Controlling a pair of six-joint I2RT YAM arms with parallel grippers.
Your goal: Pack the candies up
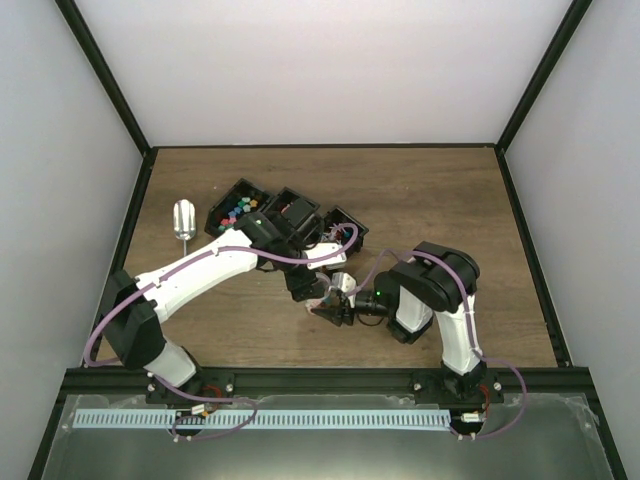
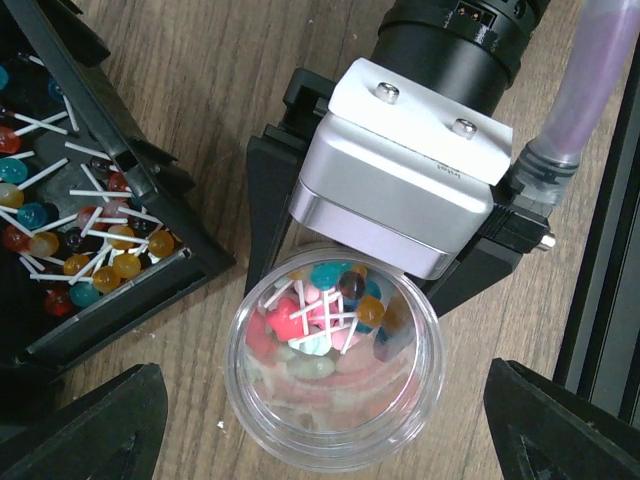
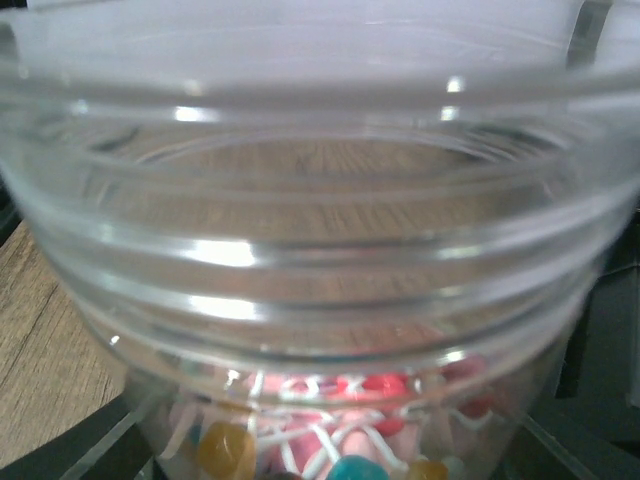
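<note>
From above, we see the left gripper [image 1: 300, 287] and the right gripper [image 1: 332, 311] close together in the middle of the table [image 1: 430, 200]. Some candies [image 1: 234, 212] sit in a black bin [image 1: 218, 207] at the far left, with a silver scoop [image 1: 183, 218] just beside it.

In the left wrist view, the left gripper's fingers [image 2: 90, 425] are wide apart and hold nothing. The right gripper grips a clear jar [image 2: 335, 455] with more candies inside.

In the right wrist view, the clear jar fills the picture, with candies at its bottom.

Bins [image 1: 285, 215] and a scoop [image 1: 184, 220] block the table's [image 1: 440, 200] left-centre; the right gripper [image 2: 360, 305] flanks the jar [image 2: 300, 440], its mouth open upward between the left gripper's [image 2: 330, 420] spread fingers [image 2: 90, 425]. Bare wood lies right.
</note>
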